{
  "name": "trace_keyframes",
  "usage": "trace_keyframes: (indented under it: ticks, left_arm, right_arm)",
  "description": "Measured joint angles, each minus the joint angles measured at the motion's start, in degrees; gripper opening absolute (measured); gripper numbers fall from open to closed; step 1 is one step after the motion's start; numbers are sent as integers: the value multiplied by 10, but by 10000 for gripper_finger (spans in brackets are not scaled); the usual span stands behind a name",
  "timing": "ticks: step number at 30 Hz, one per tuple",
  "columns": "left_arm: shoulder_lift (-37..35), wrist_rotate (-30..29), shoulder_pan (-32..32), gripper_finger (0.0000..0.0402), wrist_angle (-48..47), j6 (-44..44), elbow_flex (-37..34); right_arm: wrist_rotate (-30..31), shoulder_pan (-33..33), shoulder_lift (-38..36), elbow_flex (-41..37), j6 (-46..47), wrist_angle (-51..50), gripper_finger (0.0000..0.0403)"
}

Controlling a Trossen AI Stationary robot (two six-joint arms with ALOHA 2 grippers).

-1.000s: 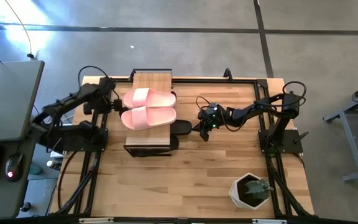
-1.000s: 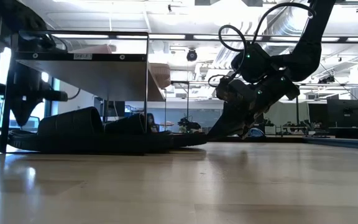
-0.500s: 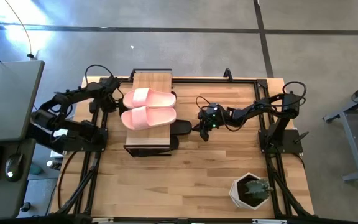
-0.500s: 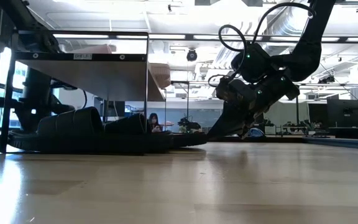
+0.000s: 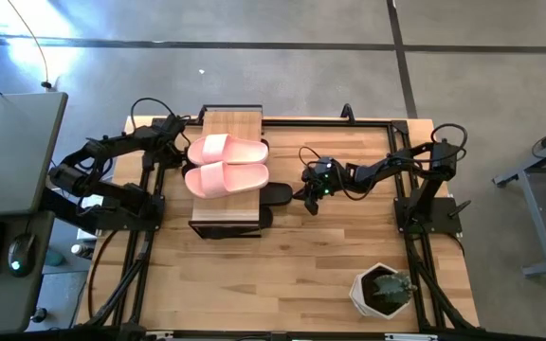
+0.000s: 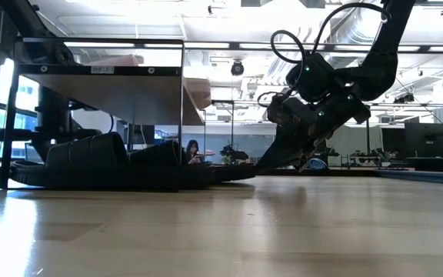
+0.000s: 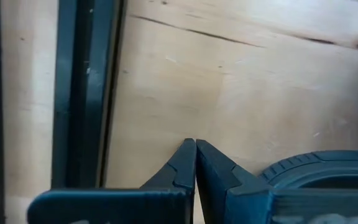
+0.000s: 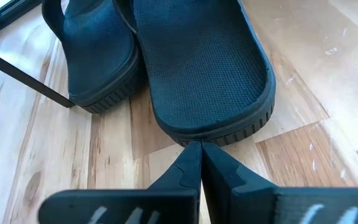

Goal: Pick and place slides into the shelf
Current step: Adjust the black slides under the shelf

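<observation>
The shelf (image 5: 233, 123) stands left of the table's middle, with the pale pink pair (image 5: 227, 163) lying on its plank top. Black slides (image 6: 98, 158) lie on the table under it. One black slide (image 5: 276, 196) sticks out past the shelf's right side, and a second (image 8: 95, 56) lies beside it. My right gripper (image 5: 308, 201) is shut at that slide's heel. My left gripper (image 5: 172, 144) is shut by the shelf's left side, low over the table (image 7: 241, 81), next to a black slide's ribbed rim (image 7: 328, 165). My right gripper (image 8: 199, 148) has its shut fingertips against the heel end (image 8: 213, 134) of the black slide's sole. It comes slanting down from the table's right. The slide lies flat on the table, its front end under the shelf. My left gripper: I cannot tell whether it touches the rim beside it.
A white pot with a green plant (image 5: 384, 289) stands near the table's near right corner. Black frame rails (image 5: 301, 120) run along the table's edges. A black bar (image 7: 86, 93) lies close to my left gripper. Bare wood lies in front of the shelf.
My left arm has lowered its gripper and moved it slightly toward the shelf. My right gripper and the slides have kept still.
</observation>
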Motion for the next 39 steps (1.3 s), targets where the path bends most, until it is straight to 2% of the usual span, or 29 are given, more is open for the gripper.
trace_keyframes:
  ticks: [6,30,39]
  left_arm:
    - [0,10,-2,0,15,-6,-8]
    - [3,131,0,0,54,18,-12]
    - [4,143,-1,0,73,16,-12]
  right_arm:
    - [3,0,0,0,0,2,0]
    - [3,0,0,0,4,4,0]
    - [3,0,0,0,15,22,0]
